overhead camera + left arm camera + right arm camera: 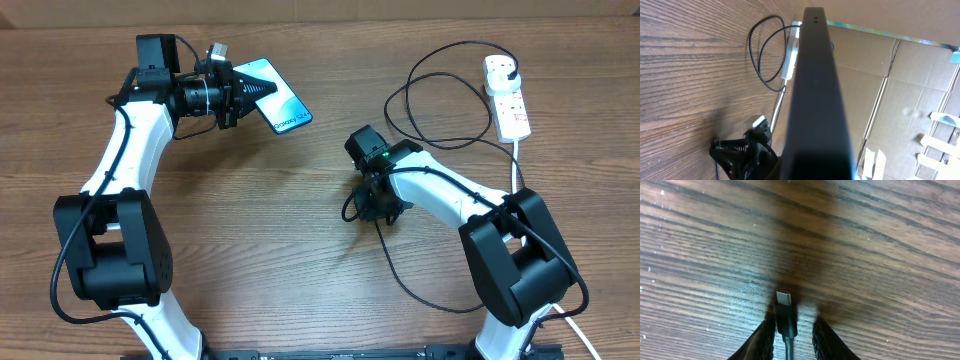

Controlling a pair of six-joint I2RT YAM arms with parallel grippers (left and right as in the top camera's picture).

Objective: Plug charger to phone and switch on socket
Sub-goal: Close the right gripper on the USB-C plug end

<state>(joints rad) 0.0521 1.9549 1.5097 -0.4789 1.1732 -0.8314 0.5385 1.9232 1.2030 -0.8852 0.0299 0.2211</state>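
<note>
Right pincer (794, 326) narrowly open astride charger (784, 311)

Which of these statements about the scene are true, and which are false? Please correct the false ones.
1. The left gripper holds the phone. True.
2. The charger connector is plugged into the phone. False: it lies on the table, between the fingers of the right gripper.
3. The white charger plug sits in the socket. True.
4. The right gripper grasps a thick white cord. False: its open fingers stand on either side of the charger connector, with a gap on one side.
</note>
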